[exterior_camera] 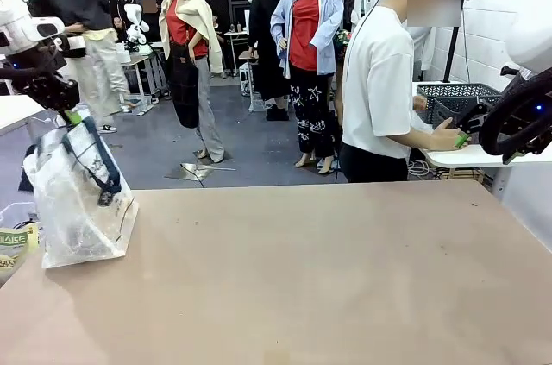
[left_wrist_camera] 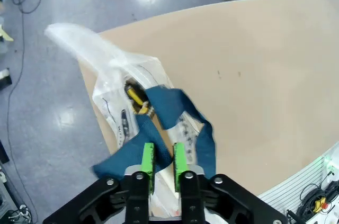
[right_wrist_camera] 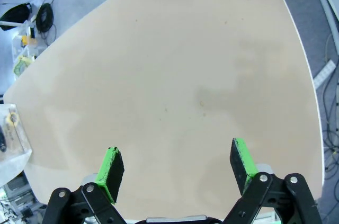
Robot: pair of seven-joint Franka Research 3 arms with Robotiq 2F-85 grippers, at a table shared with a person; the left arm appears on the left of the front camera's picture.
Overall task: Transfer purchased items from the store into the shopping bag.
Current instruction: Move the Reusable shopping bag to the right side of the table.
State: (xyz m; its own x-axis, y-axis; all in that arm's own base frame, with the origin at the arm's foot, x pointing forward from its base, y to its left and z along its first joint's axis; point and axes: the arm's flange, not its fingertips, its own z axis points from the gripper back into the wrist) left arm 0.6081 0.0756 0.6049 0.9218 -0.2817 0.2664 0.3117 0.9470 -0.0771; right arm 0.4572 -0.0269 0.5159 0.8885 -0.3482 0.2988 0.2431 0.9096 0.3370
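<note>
The shopping bag [exterior_camera: 82, 201] stands upright at the table's left edge, translucent white with navy strap handles [left_wrist_camera: 169, 102]. Through its open mouth I see a yellow and dark packaged item [left_wrist_camera: 135, 97]; other purchased items are hidden. My left gripper [exterior_camera: 73, 115] hovers just above the bag's top. From the left wrist, its gripper [left_wrist_camera: 164, 160] has its green pads a narrow gap apart over the navy strap, not clamping it. My right gripper [right_wrist_camera: 177, 168] is wide open with nothing between its fingers. In the front view the right gripper [exterior_camera: 466, 136] is at the far right, beside the person's hand [exterior_camera: 447, 134].
A person in a white shirt [exterior_camera: 379, 80] stands at the far right by a small white table [exterior_camera: 483, 156] carrying a dark lattice basket [exterior_camera: 457, 97]. The broad tan table [exterior_camera: 302, 270] stretches between the arms. Cables lie on the floor to the left.
</note>
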